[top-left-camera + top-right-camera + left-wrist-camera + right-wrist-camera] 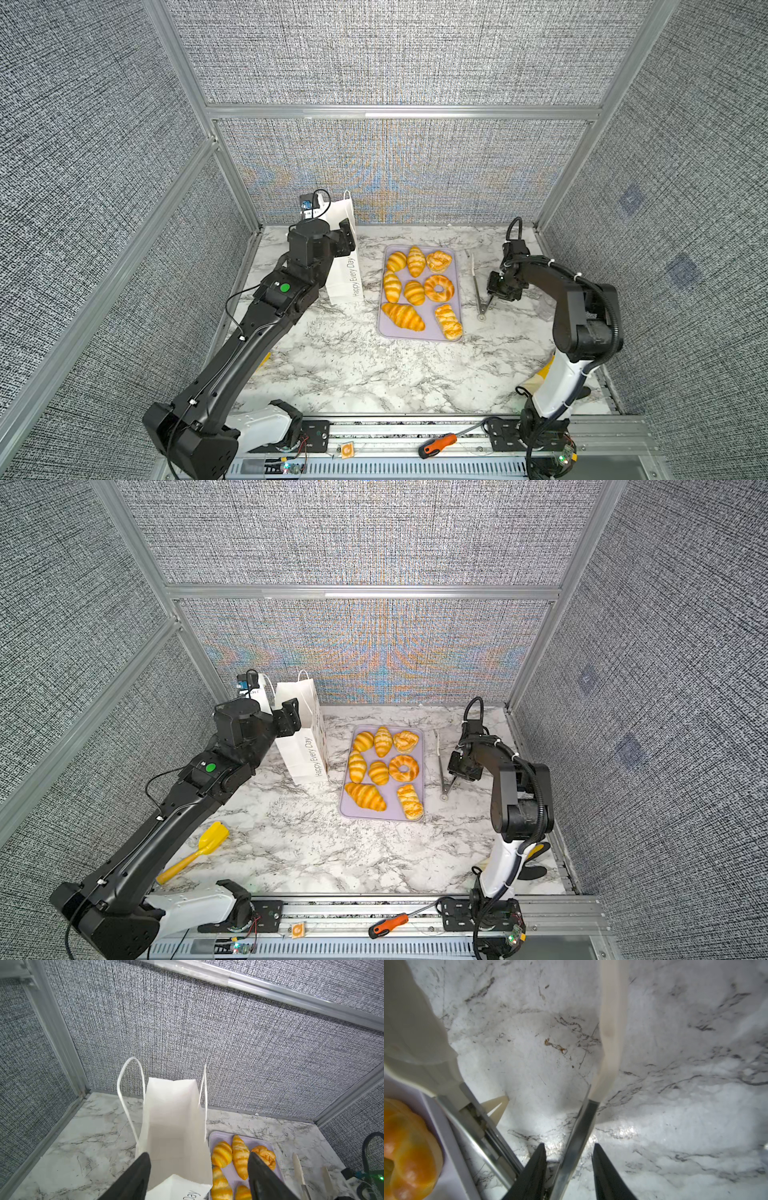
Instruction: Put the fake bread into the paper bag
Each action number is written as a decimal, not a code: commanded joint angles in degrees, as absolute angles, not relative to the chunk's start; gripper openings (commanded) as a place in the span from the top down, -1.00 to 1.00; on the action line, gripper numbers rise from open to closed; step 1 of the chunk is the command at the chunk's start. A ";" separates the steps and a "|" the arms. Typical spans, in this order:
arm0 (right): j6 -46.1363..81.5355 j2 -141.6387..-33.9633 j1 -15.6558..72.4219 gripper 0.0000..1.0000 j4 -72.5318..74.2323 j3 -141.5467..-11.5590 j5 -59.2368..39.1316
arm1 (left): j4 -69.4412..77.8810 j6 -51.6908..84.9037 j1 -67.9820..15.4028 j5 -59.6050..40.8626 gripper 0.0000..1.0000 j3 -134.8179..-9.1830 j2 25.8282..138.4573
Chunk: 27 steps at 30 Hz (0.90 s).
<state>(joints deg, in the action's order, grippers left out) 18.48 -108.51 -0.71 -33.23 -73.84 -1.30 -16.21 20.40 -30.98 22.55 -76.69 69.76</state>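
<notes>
Bread (pixel 414 292) is all on the lilac tray (pixel 430 320) mid-table, eight pieces. The bag (pixel 172 1126) stands upright just left of the tray with its mouth open, and I see only white paper inside. My left gripper (pixel 198 1154) is spread wide with nothing between its fingers (pixel 143 1167). Right gripper (pixel 569 1146) is around one arm of the tongs (pixel 477 286) just right of the tray, gaps both sides, not pinching. Lots of open marble table (pixel 353 365) up front. Left arm (pixel 249 332) hides part of the bag's mouth in both top views.
</notes>
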 commanded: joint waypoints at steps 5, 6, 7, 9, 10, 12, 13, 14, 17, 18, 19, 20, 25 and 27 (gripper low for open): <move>19.36 -109.21 -0.53 0.67 -33.77 -75.32 0.52 | -10.95 13.96 -33.79 22.08 -0.50 -80.08 72.96; 19.21 -109.08 -0.53 0.78 -33.66 -75.54 0.53 | -10.54 13.27 -34.26 21.75 -0.50 -80.43 73.47; 19.10 -109.12 -0.57 0.88 -33.81 -75.88 0.53 | -10.17 12.71 -34.67 21.24 -0.50 -80.87 74.09; 18.89 -108.73 -0.68 1.00 -34.64 -76.86 0.38 | -9.40 11.99 -35.28 20.39 -0.50 -81.74 75.32; 18.68 -108.31 -0.83 1.00 -34.86 -77.27 -0.17 | -8.96 11.76 -35.47 19.85 -0.50 -82.19 75.75; 18.42 -107.13 -1.35 1.00 -35.11 -78.31 -2.10 | -7.90 11.34 -35.75 18.63 -0.50 -83.31 76.83; 18.25 -106.49 -1.55 1.00 -35.32 -78.96 -3.18 | -7.36 11.08 -35.93 18.12 -0.50 -83.95 77.32; 17.83 -106.05 -1.83 1.00 -35.69 -79.90 -4.47 | -6.73 10.72 -36.12 17.29 -0.50 -84.79 78.02; 15.96 -105.07 -2.61 1.00 -37.26 -83.86 -9.02 | -5.51 9.99 -36.30 12.00 -0.53 -88.26 80.99; 14.99 -104.97 -2.79 1.00 -37.60 -85.08 -10.93 | -5.21 9.68 -36.32 9.43 -0.53 -89.60 82.22; 13.63 -104.94 -2.94 1.00 -38.02 -86.70 -13.97 | -4.93 9.63 -36.30 6.55 -0.56 -91.25 83.85; 12.38 -104.89 -2.99 1.00 -38.29 -88.17 -17.08 | -4.69 9.74 -36.30 3.52 -0.58 -93.15 85.65; 12.08 -104.59 -2.92 1.00 -36.35 -92.95 -27.95 | -4.45 10.14 -36.30 -10.74 -0.76 -103.55 95.87; 11.86 -104.75 -2.92 1.00 -36.46 -94.04 -29.97 | -6.07 10.79 -36.26 -16.22 -0.78 -109.47 100.87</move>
<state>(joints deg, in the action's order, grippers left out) 12.84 -104.88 -2.96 -36.82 -92.71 -22.13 -6.15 10.52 -36.25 -4.36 -104.40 97.03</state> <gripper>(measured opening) 0.089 0.892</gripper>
